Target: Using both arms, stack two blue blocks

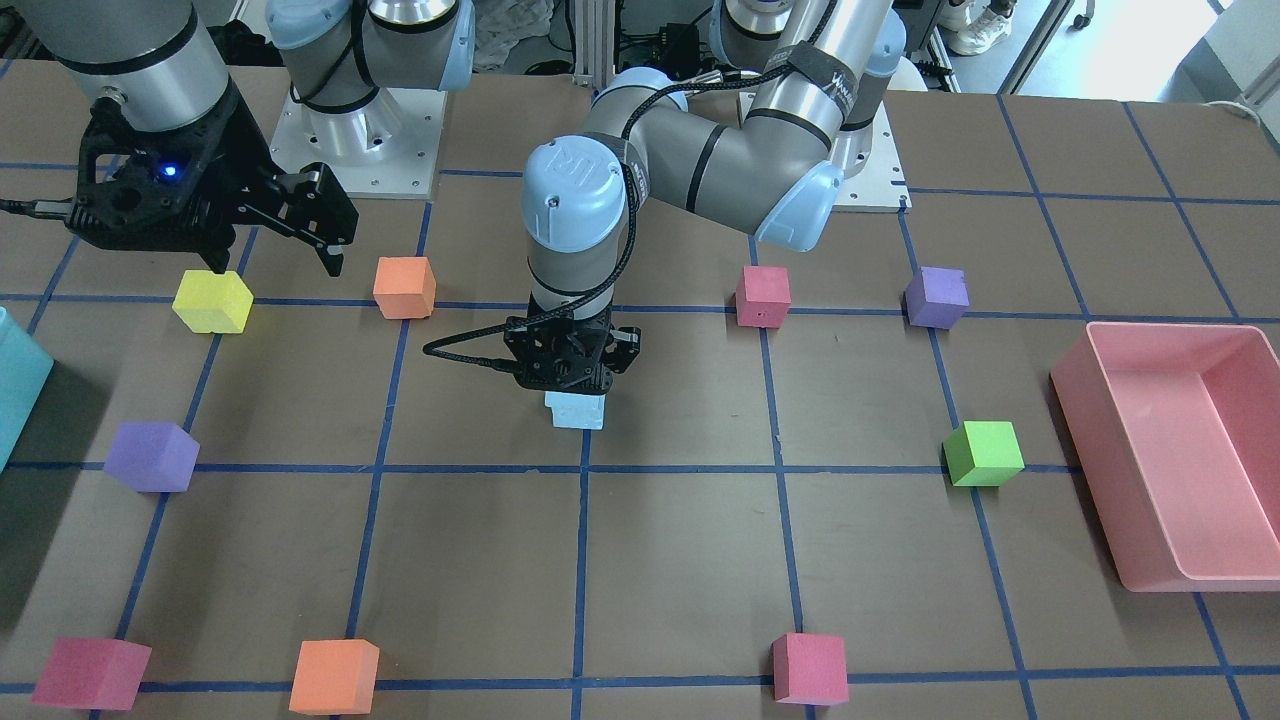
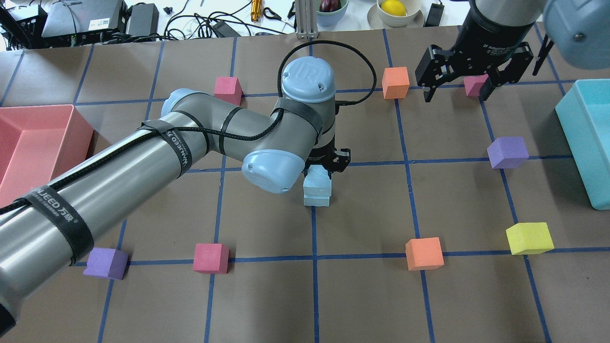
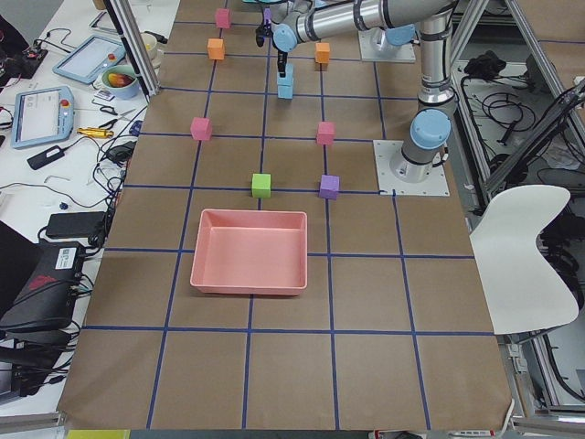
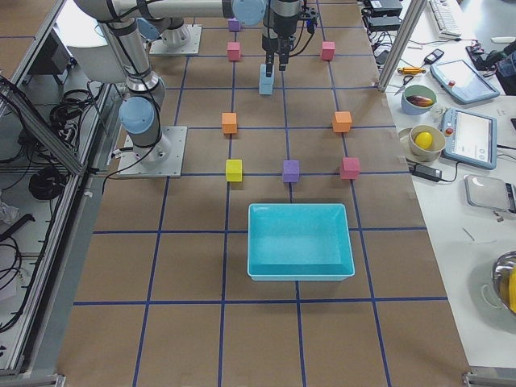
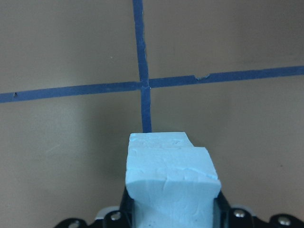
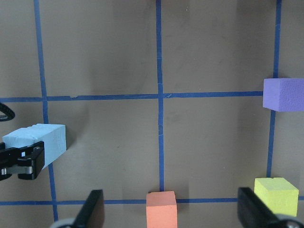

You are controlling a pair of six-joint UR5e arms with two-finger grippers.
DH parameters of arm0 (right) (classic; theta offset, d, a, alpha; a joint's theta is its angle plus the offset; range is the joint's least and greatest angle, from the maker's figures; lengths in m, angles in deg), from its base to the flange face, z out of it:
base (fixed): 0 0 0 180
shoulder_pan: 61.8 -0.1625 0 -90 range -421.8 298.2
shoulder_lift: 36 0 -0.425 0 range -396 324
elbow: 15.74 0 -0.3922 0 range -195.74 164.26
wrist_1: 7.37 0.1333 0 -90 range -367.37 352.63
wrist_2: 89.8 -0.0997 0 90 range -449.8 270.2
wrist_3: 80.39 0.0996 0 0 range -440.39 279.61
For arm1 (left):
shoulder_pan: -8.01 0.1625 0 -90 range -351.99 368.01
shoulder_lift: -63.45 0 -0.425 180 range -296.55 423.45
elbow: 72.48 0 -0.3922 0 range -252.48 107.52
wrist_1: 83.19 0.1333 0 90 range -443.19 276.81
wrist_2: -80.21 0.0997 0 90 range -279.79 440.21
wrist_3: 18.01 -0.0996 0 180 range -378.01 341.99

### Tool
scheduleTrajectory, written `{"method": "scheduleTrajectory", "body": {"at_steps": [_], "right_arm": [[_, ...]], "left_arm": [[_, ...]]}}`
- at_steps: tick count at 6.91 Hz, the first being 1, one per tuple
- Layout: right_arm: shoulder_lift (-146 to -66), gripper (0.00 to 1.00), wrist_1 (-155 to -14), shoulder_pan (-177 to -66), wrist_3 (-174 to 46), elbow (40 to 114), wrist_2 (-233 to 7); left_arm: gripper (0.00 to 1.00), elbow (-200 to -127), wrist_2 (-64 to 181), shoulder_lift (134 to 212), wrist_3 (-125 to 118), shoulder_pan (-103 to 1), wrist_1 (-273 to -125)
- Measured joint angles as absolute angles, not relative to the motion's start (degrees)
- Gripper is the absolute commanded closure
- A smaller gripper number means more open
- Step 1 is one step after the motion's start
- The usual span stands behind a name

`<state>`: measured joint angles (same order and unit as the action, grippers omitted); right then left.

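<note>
Two pale blue blocks stand stacked at the table's middle, the upper blue block (image 2: 318,177) on the lower blue block (image 2: 317,200), slightly offset. My left gripper (image 2: 329,161) points straight down and is letting go of the upper block, which fills the left wrist view (image 5: 171,185); the lower block's edge (image 5: 159,140) peeks out behind it. The stack also shows in the front view (image 1: 575,410) under the left gripper (image 1: 570,372). My right gripper (image 2: 457,83) hangs open and empty above the table's far right, its fingertips (image 6: 95,209) wide apart.
A teal bin (image 2: 588,143) stands at the right edge and a pink bin (image 2: 28,143) at the left. Loose cubes lie around: two purple (image 2: 507,152), one yellow (image 2: 529,238), two orange (image 2: 395,82), three pink (image 2: 210,257), one green (image 1: 985,452).
</note>
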<state>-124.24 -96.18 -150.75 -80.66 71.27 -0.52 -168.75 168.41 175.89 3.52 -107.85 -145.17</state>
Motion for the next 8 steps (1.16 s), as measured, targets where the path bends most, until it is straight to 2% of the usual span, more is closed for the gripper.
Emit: {"method": "scheduleTrajectory", "body": {"at_steps": [3,4,5,8], "right_arm": [[-124.2,0.0,-96.1,-150.7,-80.7,71.6,-0.5],[-124.2,0.0,-96.1,-150.8,-80.7,71.6,-0.5],[-124.2,0.0,-96.1,-150.8,-80.7,71.6,-0.5],[-124.2,0.0,-96.1,-150.8,-80.7,71.7,-0.5]], "left_arm": [[0.16,-168.8,168.6,175.2,3.3,-107.8,-145.1],[0.06,-168.8,168.6,174.9,3.2,-107.7,-145.1],[0.0,-168.7,168.6,174.4,3.1,-107.5,-145.1],[0.0,-168.9,168.3,169.5,-4.9,-101.1,-148.4]]}}
